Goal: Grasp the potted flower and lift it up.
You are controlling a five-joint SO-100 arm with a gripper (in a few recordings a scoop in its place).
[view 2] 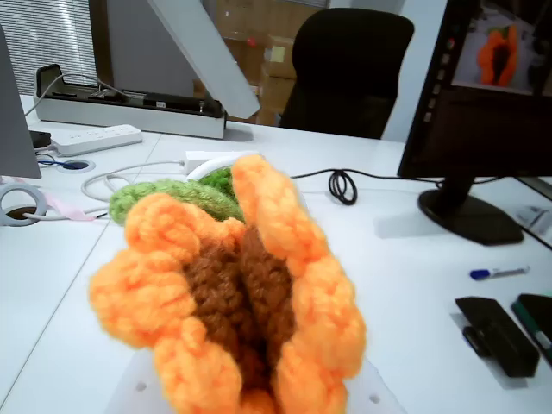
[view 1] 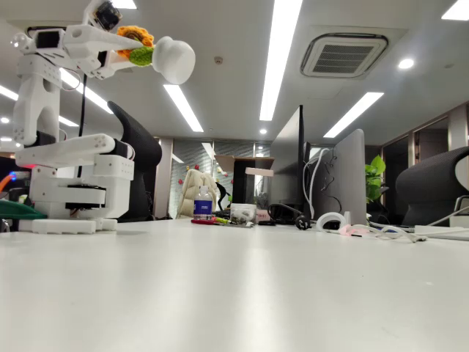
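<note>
Arm: white SO-100 (view 1: 69,158) at left of the fixed view, base on the white table (view 1: 242,293), upper links raised, wrist reaching right near the top edge.
Gripper: (view 1: 130,50) high above the table in the fixed view; white fingers (view 1: 110,40) closed round the flower head & leaves. In the wrist view pale finger parts show at the bottom edge, beside the flower.
Potted flower: (view 1: 157,55) held in the air, well clear of the table, lying roughly sideways; round white pot pointing right, orange petals toward the wrist, green leaf betw. them.
Flower, wrist view: (view 2: 237,302) close to the lens, petals squeezed together into a fold around the brown centre; green knitted leaf (view 2: 172,197) behind at left; a bit of white pot rim just above the leaf.
Pincer state: narrow, clamped on the flower.
Table, fixed view: bare near the camera; far back a small bottle w/ blue label (view 1: 203,203), cables, a monitor (view 1: 333,180) seen from behind, a large-leaved green plant (view 1: 375,180).
Table, wrist view: monitor on a stand (view 2: 479,129) at right, coiled black cable (view 2: 342,185), white power strip (view 2: 97,138), blue-capped marker (view 2: 498,272), black object (view 2: 496,335) at lower right, black office chair (view 2: 349,69) behind.
Ceiling: strip lights (view 1: 282,55) & an AC vent (view 1: 343,55).
</note>
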